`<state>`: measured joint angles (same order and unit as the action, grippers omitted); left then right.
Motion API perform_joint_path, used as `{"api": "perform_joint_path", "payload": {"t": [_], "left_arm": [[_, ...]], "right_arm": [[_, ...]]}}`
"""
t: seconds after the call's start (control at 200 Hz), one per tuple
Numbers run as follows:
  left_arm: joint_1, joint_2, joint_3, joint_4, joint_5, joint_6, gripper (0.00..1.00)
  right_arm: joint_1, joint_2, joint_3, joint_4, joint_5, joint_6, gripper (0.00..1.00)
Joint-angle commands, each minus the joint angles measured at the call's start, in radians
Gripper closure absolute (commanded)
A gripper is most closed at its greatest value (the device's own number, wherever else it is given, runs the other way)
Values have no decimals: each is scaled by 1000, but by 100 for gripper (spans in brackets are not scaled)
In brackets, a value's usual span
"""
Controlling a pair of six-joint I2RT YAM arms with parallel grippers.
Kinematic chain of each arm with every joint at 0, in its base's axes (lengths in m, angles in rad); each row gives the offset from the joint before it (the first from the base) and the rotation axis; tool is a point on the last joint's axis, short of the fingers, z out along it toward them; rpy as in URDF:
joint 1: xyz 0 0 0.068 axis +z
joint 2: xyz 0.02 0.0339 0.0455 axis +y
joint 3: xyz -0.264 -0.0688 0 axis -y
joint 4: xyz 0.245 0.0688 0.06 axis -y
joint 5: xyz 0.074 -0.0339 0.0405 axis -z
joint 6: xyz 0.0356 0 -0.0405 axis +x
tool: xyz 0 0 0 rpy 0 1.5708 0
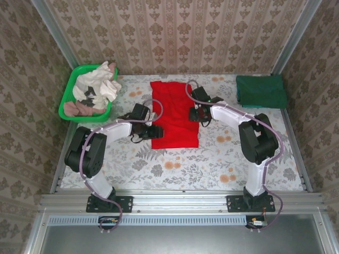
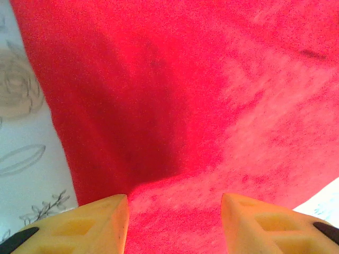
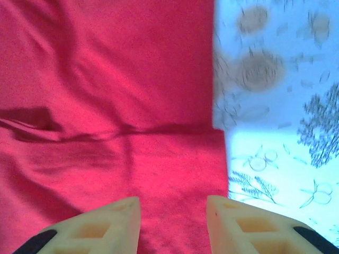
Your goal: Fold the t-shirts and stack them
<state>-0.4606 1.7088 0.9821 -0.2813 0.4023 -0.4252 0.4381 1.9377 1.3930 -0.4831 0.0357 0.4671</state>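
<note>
- Currently the bright red cloth t-shirt [image 1: 175, 114] lies flat at mid-bench as a long rectangle, running from the far side toward the arms
- Bench [image 1: 212, 159] has a floral-print cover, which shows on both sides of the red cloth
- Left end effector [image 1: 153, 131] sits at the near left edge of the red t-shirt; in the left wrist view [image 2: 174, 198] its yellow fingers [image 2: 100, 222] stand apart with red cloth between and beyond them; no pinch visible, read as open
- Right end effector [image 1: 195, 115] is over the right edge of the same shirt; in the right wrist view [image 3: 172, 201] its jaws are apart above the cloth, nothing clamped, also open
- Right wrist view: a fold line crosses the red cloth, one layer lying over another
- Dark green cloth t-shirt [image 1: 261, 91] lies folded at the far right corner, well apart from the red one
- Green plastic basket [image 1: 66, 103] at the far left holds pale cloths [image 1: 98, 87]
</note>
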Motion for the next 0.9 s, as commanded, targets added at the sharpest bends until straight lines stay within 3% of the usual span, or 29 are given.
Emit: {"api": "perform_joint_path", "payload": {"t": [0.0, 0.245, 0.38, 0.63, 0.895], "left_arm": [[38, 58, 113, -21, 26, 7, 51], [61, 240, 334, -99, 1, 63, 54], [88, 289, 330, -98, -13, 90, 55], [138, 290, 335, -124, -37, 153, 56], [140, 186, 312, -94, 26, 133, 53]], "right_arm": [[5, 36, -21, 71, -41, 22, 66], [-23, 163, 113, 70, -33, -21, 88], [-54, 231, 176, 33, -20, -27, 89], [-78, 252, 225, -9, -9, -44, 80], [-68, 87, 151, 11, -57, -36, 60]]}}
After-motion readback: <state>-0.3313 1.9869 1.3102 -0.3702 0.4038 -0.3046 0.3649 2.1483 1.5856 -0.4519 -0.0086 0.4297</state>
